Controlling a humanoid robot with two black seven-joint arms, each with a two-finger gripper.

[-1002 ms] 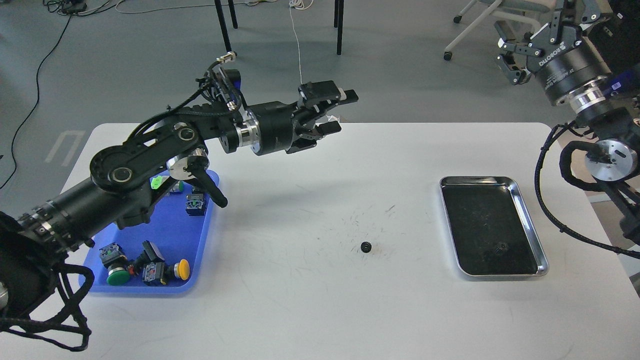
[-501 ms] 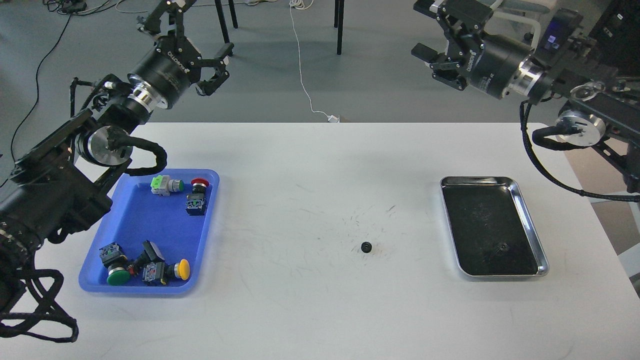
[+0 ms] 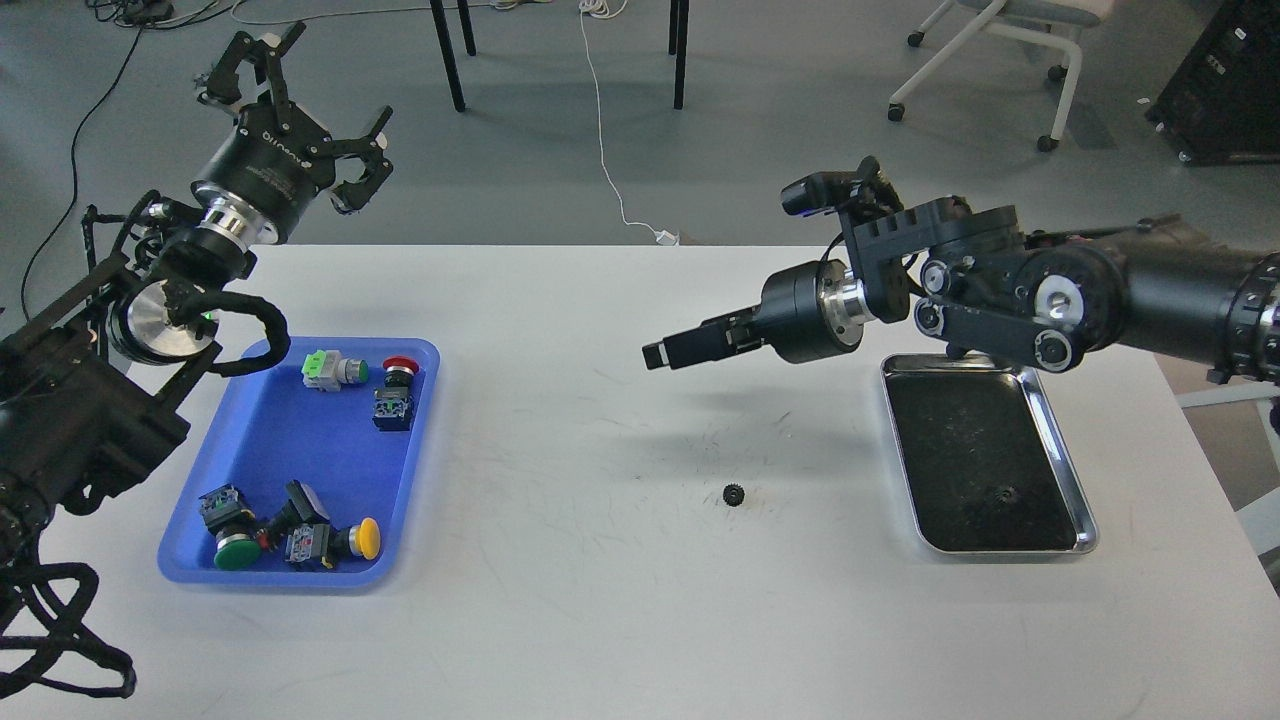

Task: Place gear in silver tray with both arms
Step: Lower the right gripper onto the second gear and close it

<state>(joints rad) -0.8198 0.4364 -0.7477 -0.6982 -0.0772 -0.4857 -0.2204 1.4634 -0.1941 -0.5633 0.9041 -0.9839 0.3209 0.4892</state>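
the left gripper (image 3: pixel 300 95) is raised past the far left corner of the white table (image 3: pixel 600 620), its fingers spread wide apart and holding nothing. the left arm (image 3: pixel 90 400) comes in from the left edge, bends upward at the silver wrist ring, and its looped black cable hangs over the far corner of the blue tray (image 3: pixel 270 440). that tray holds several push-button switches, with a green one and a red one near its far end and a green and a yellow one near its front.

a small black gear (image 3: pixel 733 494) lies on the bare table near the middle, touched by nothing.

above and behind it, the right gripper (image 3: pixel 660 354) points leftward, slanting down toward the table, hanging clear of the tabletop. its fingers are wide open, seen edge-on so that they look like one narrow dark bar. the right arm (image 3: pixel 1100 295) reaches in from the right edge, crossing above the far end of the silver tray (image 3: pixel 1062 440).

the silver tray sits on the right of the table, well apart from the loose gear. a second small gear (image 3: pixel 1003 493) rests on its dark bottom toward the front.
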